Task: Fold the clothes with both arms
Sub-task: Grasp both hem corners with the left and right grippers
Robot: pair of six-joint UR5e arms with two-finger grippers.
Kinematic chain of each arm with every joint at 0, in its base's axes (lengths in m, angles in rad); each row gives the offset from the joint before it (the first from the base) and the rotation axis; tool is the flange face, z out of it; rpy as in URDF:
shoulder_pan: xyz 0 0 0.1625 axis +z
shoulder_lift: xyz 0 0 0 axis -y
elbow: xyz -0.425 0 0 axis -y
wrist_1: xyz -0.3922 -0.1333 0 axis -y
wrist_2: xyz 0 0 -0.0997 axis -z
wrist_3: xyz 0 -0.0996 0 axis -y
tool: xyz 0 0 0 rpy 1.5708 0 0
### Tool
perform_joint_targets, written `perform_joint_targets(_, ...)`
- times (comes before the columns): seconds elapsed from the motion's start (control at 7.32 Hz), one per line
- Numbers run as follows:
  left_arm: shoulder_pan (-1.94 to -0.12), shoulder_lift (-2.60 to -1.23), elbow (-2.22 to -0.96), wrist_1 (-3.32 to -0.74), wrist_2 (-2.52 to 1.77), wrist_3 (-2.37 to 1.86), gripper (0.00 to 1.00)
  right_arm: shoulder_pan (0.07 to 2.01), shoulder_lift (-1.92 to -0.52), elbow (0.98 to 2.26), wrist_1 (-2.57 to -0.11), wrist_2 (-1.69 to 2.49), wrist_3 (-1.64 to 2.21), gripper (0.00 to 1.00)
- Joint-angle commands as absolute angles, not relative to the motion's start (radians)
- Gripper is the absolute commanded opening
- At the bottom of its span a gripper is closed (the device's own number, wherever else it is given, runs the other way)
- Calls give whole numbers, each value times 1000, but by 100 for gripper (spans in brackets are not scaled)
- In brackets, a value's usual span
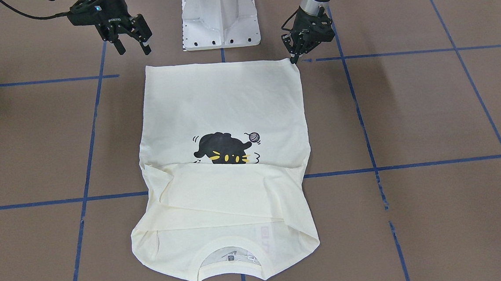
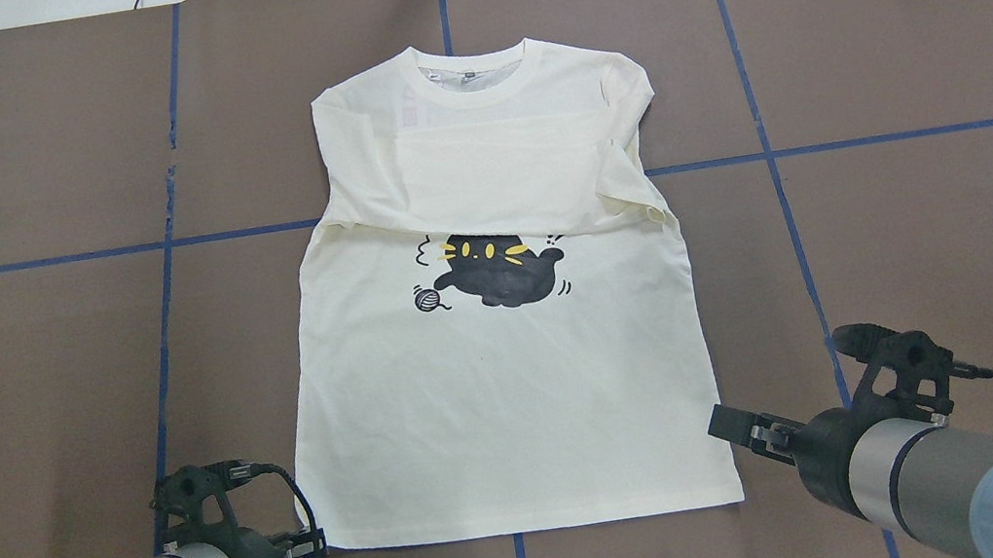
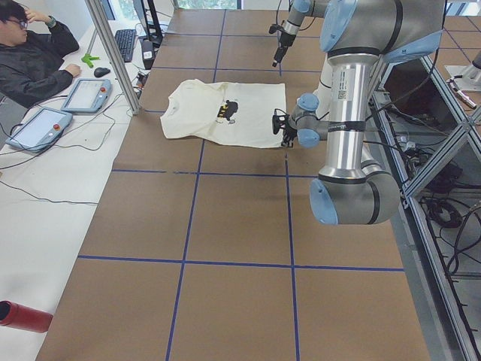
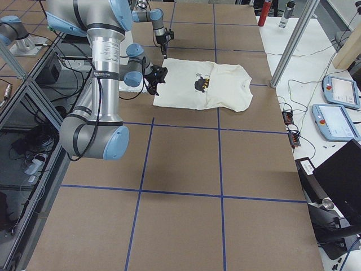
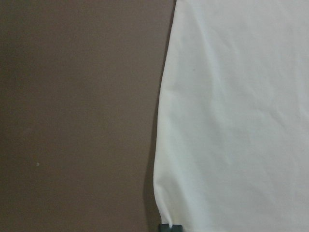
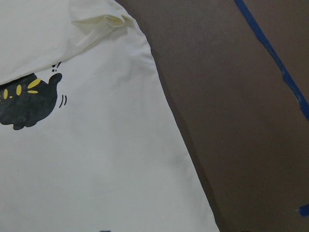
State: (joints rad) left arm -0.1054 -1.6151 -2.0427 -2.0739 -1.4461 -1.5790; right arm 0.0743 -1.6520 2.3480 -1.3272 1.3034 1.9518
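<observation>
Cloth first: the cream shirt lies flat and print-side up in the middle of the brown table. Its neckline points away from the robot and its straight hem lies just in front of the white pedestal base. Both sleeves are folded across the chest, and their lower edge covers the top of the black cat print. The side edges run nearly straight, splaying slightly toward the hem. We see wide bare table on both sides, marked only by blue tape lines. The left gripper stands low at the hem's left corner, its tips right at the cloth edge. Its fingers look drawn close together, but we cannot tell whether they have cloth between them. The right gripper hangs just outside the hem's right corner, clear of the shirt, its fingers spread apart and holding nothing.
</observation>
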Motion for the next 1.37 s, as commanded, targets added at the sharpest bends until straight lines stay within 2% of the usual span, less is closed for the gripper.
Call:
perform_joint_targets(0.0, -117, -1615, -2077, -2075, -1442, -1582, 0, 8, -1651, 2314, -1391, 1253, 2086, 83)
perform_joint_targets(0.27, -120, -1611, -2083, -2075, -1401, -1582, 0, 0, -1612, 2212, -1382, 1244, 2089, 82)
perform_joint_targets(0.41, -120, -1611, -2083, -2075, -1394, -1582, 0, -5, -1602, 2192, -1382, 1243, 2091, 78)
perform_joint_targets(1.23, -120, -1603, -2094, -2074, -1358, -1582, 0, -48, -1534, 2112, -1382, 1207, 2106, 66)
